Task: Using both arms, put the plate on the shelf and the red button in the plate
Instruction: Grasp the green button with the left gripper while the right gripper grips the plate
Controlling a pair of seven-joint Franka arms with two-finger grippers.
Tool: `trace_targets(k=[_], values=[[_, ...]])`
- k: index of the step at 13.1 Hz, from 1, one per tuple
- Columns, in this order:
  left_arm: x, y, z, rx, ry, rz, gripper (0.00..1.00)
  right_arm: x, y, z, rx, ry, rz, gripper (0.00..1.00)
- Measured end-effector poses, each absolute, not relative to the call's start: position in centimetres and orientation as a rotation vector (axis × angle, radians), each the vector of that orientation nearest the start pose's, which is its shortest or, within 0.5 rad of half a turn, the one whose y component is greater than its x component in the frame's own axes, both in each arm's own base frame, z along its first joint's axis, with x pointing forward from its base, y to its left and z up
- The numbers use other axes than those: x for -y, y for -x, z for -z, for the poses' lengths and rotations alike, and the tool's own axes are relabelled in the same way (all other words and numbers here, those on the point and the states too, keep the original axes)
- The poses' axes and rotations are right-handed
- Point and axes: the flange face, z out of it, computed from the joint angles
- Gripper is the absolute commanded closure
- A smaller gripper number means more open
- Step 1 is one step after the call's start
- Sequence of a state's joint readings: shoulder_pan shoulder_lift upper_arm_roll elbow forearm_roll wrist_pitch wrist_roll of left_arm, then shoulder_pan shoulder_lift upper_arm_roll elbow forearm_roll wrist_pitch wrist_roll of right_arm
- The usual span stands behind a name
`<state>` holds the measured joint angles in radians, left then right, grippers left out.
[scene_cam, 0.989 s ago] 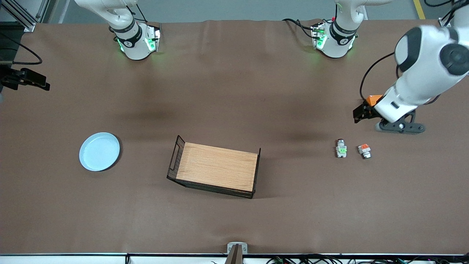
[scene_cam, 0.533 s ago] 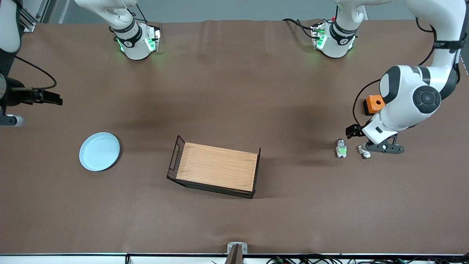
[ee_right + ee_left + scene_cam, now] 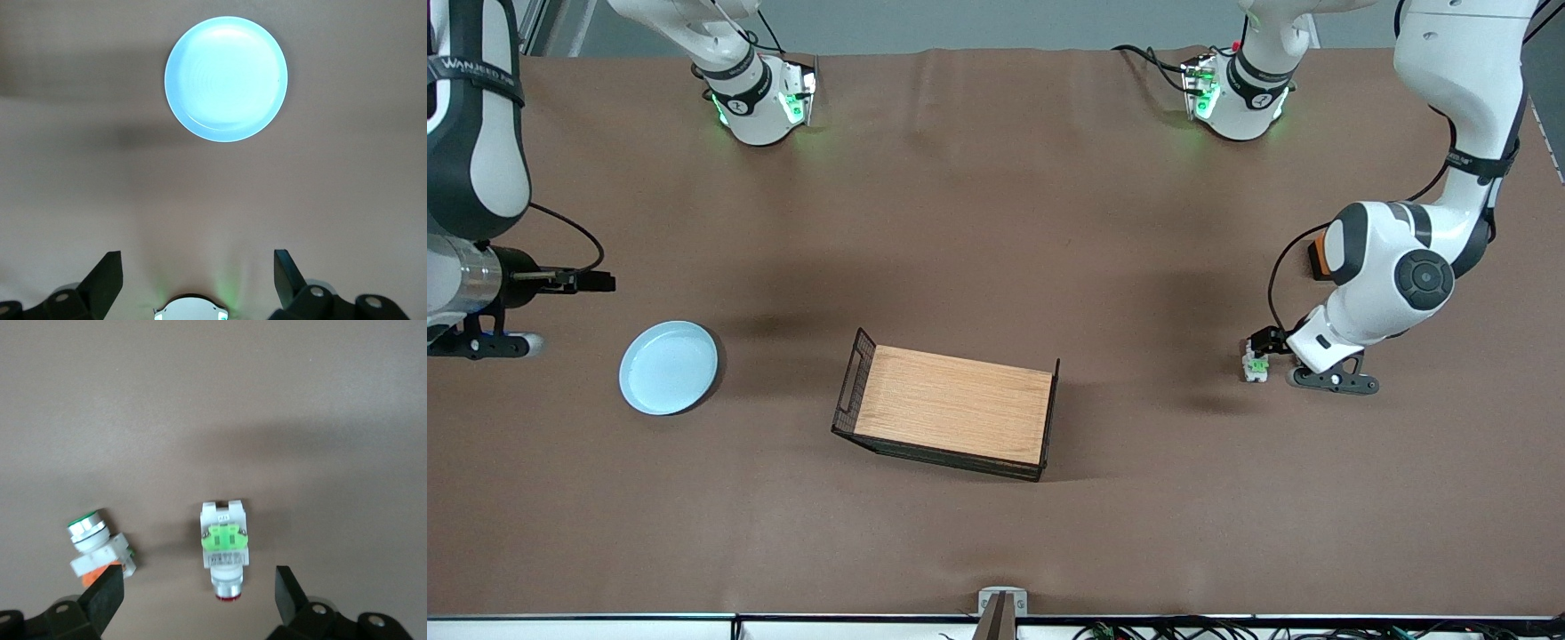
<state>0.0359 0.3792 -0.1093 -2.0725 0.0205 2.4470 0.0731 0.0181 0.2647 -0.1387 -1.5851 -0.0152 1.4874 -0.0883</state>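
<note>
I see L gripper (image 3: 193,597) spread over red button (image 3: 224,550); R gripper (image 3: 197,280) spread near plate (image 3: 226,79), not touching.

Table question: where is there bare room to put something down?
The wooden tray with black wire ends is bare. Brown cloth lies free between it and the round pale-blue plate, and between it and the grey-white, green-patched red button. Crowded: around that button, where the open left end effector hovers; a similar orange-patched piece lies beside.

A robot lab: two arm bases (image 3: 758,102) bolted to a covered table (image 3: 996,222).
</note>
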Motion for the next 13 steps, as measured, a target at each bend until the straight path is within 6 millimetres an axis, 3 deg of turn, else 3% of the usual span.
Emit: trace_targets(k=[7,11,13], values=[[4.9,-58.6,-19.9,-0.258,3.169,-0.036,0.00,6.2,-62.1,-38.4,0.009,3.100,-0.620,0.00],[5.4,-58.4,-18.9,-0.269,3.171,-0.042,0.01,7.4,-64.1,-32.8,0.388,3.059,-0.548,0.00],[5.4,-58.4,-18.6,-0.270,3.171,-0.049,0.09,9.0,-64.5,-30.1,0.574,2.997,-0.520,0.00]])
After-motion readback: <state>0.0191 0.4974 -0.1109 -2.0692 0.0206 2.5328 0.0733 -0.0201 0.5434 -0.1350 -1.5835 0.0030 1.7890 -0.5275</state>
